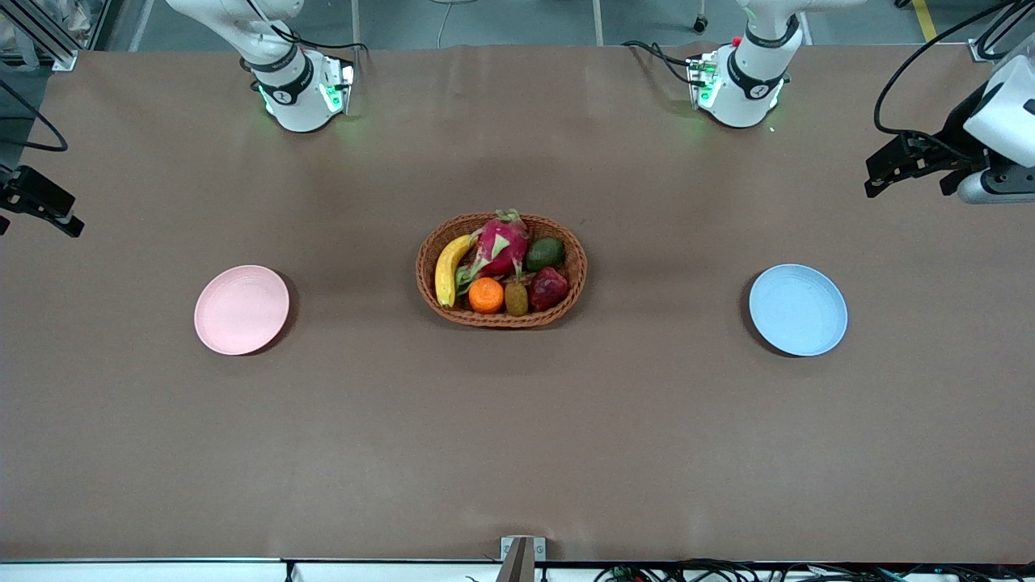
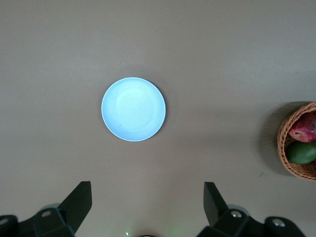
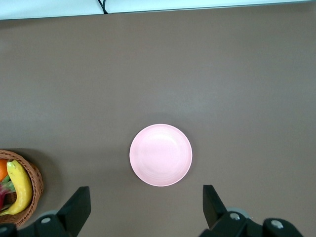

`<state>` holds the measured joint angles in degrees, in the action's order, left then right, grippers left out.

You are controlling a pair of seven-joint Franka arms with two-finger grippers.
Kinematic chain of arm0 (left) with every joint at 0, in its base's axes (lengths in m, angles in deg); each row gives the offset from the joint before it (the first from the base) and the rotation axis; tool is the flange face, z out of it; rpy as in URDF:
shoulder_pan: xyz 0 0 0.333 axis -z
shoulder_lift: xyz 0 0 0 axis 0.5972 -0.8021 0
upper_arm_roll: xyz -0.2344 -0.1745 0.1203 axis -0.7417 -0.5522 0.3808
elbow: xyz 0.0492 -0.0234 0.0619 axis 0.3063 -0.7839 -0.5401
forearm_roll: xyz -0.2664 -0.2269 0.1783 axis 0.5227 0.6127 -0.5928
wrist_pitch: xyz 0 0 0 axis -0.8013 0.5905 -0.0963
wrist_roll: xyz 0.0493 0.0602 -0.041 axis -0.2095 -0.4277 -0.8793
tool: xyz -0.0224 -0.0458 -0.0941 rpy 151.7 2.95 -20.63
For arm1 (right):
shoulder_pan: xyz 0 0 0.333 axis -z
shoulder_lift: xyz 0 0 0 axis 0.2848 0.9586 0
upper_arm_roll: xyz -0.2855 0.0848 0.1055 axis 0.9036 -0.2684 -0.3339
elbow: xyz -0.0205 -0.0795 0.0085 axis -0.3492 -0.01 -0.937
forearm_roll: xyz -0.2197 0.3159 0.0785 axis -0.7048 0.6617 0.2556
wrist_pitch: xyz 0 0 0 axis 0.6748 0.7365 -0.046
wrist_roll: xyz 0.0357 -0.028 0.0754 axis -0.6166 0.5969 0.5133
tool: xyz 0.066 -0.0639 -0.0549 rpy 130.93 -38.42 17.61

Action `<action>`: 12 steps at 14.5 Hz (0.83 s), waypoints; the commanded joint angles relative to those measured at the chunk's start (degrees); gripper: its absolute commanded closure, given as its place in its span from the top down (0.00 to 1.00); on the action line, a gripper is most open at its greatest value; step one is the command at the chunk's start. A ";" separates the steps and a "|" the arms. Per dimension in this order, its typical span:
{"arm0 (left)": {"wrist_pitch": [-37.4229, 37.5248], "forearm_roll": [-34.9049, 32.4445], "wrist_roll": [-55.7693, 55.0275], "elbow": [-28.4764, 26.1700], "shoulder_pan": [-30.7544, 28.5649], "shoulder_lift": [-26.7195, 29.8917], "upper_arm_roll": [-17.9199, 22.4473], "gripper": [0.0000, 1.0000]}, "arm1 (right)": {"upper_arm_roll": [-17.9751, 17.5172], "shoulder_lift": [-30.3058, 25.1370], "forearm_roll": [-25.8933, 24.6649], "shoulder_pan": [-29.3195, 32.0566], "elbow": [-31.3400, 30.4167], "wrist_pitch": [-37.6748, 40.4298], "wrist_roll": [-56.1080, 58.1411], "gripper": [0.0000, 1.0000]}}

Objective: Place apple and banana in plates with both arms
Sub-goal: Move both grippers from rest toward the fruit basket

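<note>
The small dark red glossy apple [image 1: 549, 288] and the long curved yellow banana [image 1: 449, 269] both lie in the oval brown wicker basket [image 1: 501, 317] at the middle of the front frame, the banana along the rim toward my right arm's end, the apple at the rim toward my left arm's end. That split suits one fruit per arm, I judge. Packed between them are a pink dragon fruit [image 1: 501, 244], a green avocado [image 1: 545, 254], a round orange [image 1: 486, 295] and a brown kiwi [image 1: 516, 298].

The pale pink ridged plate [image 1: 241, 309] sits mid-left of the frame, the light blue plate [image 1: 797, 309] mid-right, both bare and well apart from the basket.

My left gripper [image 2: 148, 203] hangs high near the blue plate, fingers spread wide and empty. My right gripper [image 3: 146, 207] hangs near the pink plate, likewise spread and empty. Nothing has been picked yet.
</note>
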<state>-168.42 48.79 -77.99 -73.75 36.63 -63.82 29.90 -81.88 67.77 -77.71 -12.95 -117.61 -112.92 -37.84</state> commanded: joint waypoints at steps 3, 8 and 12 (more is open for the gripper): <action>0.72 -0.33 0.07 0.56 0.13 -0.10 -0.14 1.00 | -0.01 -0.45 -0.84 -0.08 -0.62 0.05 -0.94 1.00; 0.64 -0.42 0.16 0.91 0.13 -1.41 -0.05 1.00 | -0.01 -0.27 -0.84 -0.08 -0.62 0.05 -0.94 1.00; -2.34 -0.16 -0.54 0.57 0.57 -4.40 -1.19 1.00 | -0.01 0.26 -0.84 -0.26 -0.62 -0.03 -1.03 1.00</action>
<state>-169.29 48.80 -77.98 -73.78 36.70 -66.26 29.72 -81.86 68.00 -77.71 -12.95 -117.91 -112.91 -37.85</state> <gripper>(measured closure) 0.000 0.000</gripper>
